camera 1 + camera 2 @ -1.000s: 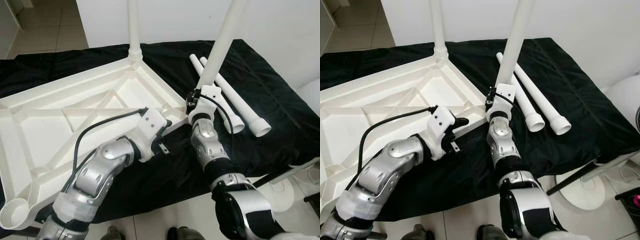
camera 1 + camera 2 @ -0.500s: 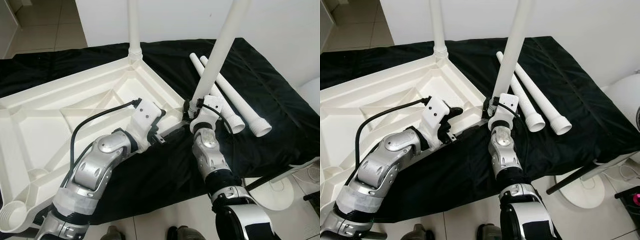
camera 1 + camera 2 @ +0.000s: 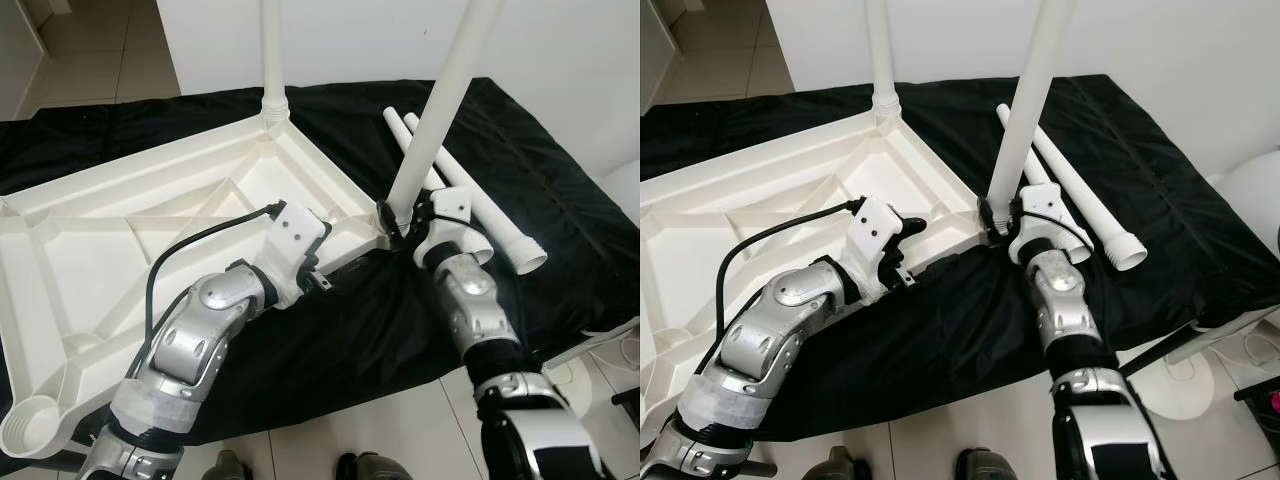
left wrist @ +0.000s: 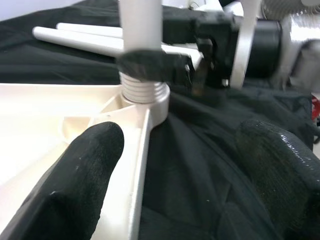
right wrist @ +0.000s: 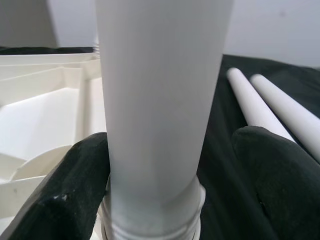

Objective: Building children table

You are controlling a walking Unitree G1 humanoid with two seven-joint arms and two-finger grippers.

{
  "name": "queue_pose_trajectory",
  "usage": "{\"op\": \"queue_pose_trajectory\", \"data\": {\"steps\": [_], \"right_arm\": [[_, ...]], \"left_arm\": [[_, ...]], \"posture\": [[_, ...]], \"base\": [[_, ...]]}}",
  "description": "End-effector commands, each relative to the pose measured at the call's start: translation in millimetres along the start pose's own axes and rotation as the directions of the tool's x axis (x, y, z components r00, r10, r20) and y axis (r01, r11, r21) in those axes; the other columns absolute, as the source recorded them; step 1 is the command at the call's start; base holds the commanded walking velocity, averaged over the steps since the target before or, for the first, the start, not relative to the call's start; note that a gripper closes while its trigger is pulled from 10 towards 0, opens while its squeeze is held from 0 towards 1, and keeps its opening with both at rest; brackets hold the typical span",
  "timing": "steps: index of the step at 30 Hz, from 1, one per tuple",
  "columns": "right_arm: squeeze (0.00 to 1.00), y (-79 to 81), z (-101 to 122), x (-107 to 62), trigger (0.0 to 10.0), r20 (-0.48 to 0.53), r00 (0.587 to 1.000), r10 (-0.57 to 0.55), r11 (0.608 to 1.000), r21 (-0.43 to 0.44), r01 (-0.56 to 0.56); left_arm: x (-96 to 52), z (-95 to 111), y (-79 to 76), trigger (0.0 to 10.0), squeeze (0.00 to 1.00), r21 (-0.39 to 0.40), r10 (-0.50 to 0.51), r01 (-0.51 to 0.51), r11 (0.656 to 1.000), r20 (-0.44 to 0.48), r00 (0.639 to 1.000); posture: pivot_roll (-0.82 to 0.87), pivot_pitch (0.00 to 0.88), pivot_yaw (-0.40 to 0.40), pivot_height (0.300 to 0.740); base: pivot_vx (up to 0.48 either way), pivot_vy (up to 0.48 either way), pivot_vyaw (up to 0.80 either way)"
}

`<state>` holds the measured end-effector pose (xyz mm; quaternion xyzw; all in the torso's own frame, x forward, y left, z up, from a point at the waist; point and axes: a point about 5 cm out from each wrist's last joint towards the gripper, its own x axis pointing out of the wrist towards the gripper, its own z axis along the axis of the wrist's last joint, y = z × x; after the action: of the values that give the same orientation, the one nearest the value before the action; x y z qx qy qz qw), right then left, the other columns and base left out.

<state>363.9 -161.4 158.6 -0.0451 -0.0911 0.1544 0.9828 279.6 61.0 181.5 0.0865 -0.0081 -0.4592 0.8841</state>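
- Fingers [image 5: 75, 195] of the right gripper [image 3: 398, 222] stand apart on either side of the upright white leg [image 3: 437, 120], near its base; one pad lies against the tube, the other stands off it, so no firm grip is evident.
- Leg base sits in the corner socket [image 4: 142, 92] of the upturned white tabletop [image 3: 120, 240], at the tabletop's 3 o'clock corner.
- Left gripper [image 4: 170, 165] is spread wide, holding nothing; one finger rests over the tabletop rim, the other over the black cloth [image 3: 540, 190], just at 9 o'clock of the socket.
- Second leg [image 3: 272, 50] stands upright at the tabletop's 12 o'clock corner.
- Two loose legs [image 3: 500, 225] lie side by side on the cloth, at 3 o'clock of the right gripper.
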Motion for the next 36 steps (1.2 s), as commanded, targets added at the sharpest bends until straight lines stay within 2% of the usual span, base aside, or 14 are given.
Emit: {"op": "queue_pose_trajectory", "data": {"steps": [1,3,13,14,15,16,17,19,27,28,32,34,36], "right_arm": [[0.00,0.8,-1,2.6,10.0,-0.019,0.997,0.074,0.997,-0.015,-0.075],[0.00,1.0,1,6.9,10.0,-0.030,0.988,0.150,0.988,-0.028,-0.151],[0.00,4.1,5,17.9,10.0,-0.074,0.959,0.274,0.959,-0.055,-0.278],[0.00,4.1,6,19.3,4.4,-0.080,0.955,0.284,0.955,-0.060,-0.289],[0.00,4.1,6,19.3,4.4,-0.080,0.955,0.284,0.955,-0.060,-0.289],[0.00,3.9,6,21.0,1.7,-0.089,0.953,0.288,0.954,-0.060,-0.294],[0.00,3.4,6,22.3,0.3,-0.096,0.952,0.292,0.953,-0.057,-0.298],[0.00,2.3,6,22.8,0.0,-0.104,0.950,0.293,0.953,-0.044,-0.299],[0.00,-3.8,0,19.5,0.0,-0.117,0.949,0.292,0.956,0.033,-0.290],[0.00,-4.6,0,19.5,10.0,-0.117,0.951,0.285,0.958,0.044,-0.282],[0.00,-5.3,0,21.0,10.0,-0.102,0.966,0.237,0.969,0.103,-0.227],[0.00,-5.3,0,21.6,10.0,-0.102,0.969,0.223,0.972,0.103,-0.213],[0.00,-5.2,-2,23.6,10.0,-0.125,0.984,0.125,0.991,0.065,-0.117]], "left_arm": [[2.8,-2,-0.9,10.0,0.00,0.012,0.037,-0.037,0.999,-0.009,0.999],[4.7,0,-0.8,10.0,0.00,0.011,0.038,-0.038,0.999,-0.003,0.999],[4.3,2,2.5,10.0,0.00,0.010,0.053,-0.053,0.999,0.003,0.999],[4.4,2,2.7,10.0,0.00,0.011,0.055,-0.055,0.998,0.004,0.999],[4.4,2,2.7,10.0,0.00,0.011,0.055,-0.055,0.998,0.004,0.999],[4.3,2,2.9,10.0,0.00,0.010,0.057,-0.057,0.998,0.004,0.998],[4.2,2,3.0,10.0,0.00,0.009,0.059,-0.059,0.998,0.005,0.998],[4.3,2,3.1,10.0,0.00,0.010,0.063,-0.063,0.998,0.004,0.998],[4.2,3,3.6,10.0,0.00,0.007,0.069,-0.069,0.998,0.006,0.998],[4.0,3,3.8,10.0,0.00,0.005,0.070,-0.070,0.998,0.006,0.998],[4.0,3,3.9,10.0,0.00,0.002,0.068,-0.068,0.998,0.005,0.998],[4.0,3,3.8,10.0,0.00,0.001,0.066,-0.066,0.998,0.006,0.998],[4.1,3,3.6,10.0,0.00,0.000,0.065,-0.065,0.998,0.007,0.998]], "posture": [[-0.07,0.074,-0.001,0.740],[-0.07,0.073,-0.001,0.740],[-0.06,0.072,-0.004,0.740],[-0.05,0.072,-0.006,0.740],[-0.05,0.072,-0.006,0.740],[-0.05,0.071,-0.008,0.740],[-0.05,0.071,-0.008,0.740],[-0.05,0.071,-0.013,0.740],[-0.05,0.076,-0.016,0.740],[-0.06,0.078,-0.015,0.740],[-0.06,0.083,-0.013,0.740],[-0.06,0.083,-0.013,0.740],[-0.06,0.085,-0.013,0.740]], "base": [[0.000,0.000,0.00],[0.000,0.000,0.00],[0.000,0.000,0.00],[0.000,0.000,0.00],[0.000,0.000,0.00],[0.000,0.000,0.00],[0.000,0.000,0.00],[0.000,0.000,0.00],[0.000,0.000,0.00],[0.000,0.000,0.00],[0.000,0.000,0.00],[0.000,0.000,0.00],[0.000,0.000,0.00]]}}
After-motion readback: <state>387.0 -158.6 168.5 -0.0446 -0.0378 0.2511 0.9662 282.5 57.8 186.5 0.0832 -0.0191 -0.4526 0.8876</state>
